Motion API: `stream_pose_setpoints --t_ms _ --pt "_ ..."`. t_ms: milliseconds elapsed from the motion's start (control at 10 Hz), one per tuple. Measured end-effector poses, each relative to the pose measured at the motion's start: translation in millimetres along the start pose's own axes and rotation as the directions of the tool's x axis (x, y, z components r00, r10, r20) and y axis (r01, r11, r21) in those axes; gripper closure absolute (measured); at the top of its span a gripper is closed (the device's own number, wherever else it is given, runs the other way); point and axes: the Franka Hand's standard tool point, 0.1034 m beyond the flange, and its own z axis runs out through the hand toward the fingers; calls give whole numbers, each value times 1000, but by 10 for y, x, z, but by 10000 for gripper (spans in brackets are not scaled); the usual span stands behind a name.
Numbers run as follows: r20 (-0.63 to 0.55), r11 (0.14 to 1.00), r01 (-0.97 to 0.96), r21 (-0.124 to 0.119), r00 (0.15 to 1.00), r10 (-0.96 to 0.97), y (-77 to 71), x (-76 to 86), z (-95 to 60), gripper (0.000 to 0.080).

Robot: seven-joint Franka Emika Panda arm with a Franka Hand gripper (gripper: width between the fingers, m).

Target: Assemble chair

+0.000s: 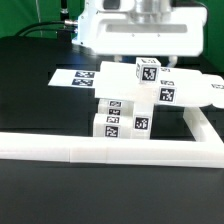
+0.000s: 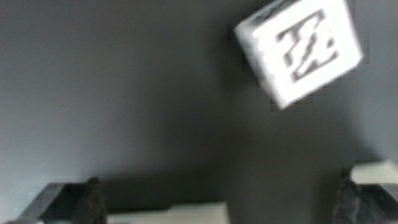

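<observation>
nearest the exterior camera, the border rail (image 1: pixel 110 151) is lying across the table. behind it, the chair parts (image 1: pixel 135 100) are standing stacked, touching the rail, and beyond them the marker board (image 1: pixel 82 75). above, the gripper (image 2: pixel 217 203) is hanging released.

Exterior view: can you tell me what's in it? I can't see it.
White chair parts with black-and-white tags sit stacked on a dark table, behind a white border rail. The robot's white body hangs above; a flat marker board lies behind.
</observation>
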Motion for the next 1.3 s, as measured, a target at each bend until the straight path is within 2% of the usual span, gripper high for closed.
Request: stream_pose_setpoints --t_ms 400,600,700,800,900,1300 --pt "0 1000 -11 -1 1000 11 11 -1 5 151" --pt "-12 999 -33 -7 999 33 -221 -260 125 151" --pt "-8 1000 -26 -14 1000 25 -316 -350 216 151" --pt "-10 1000 -23 -21 1000 23 -348 -388 277 151" --pt "-6 999 -17 -27 1000 17 -339 -412 328 151" --pt "-8 999 -20 -35 1000 20 -262 -414 375 151"
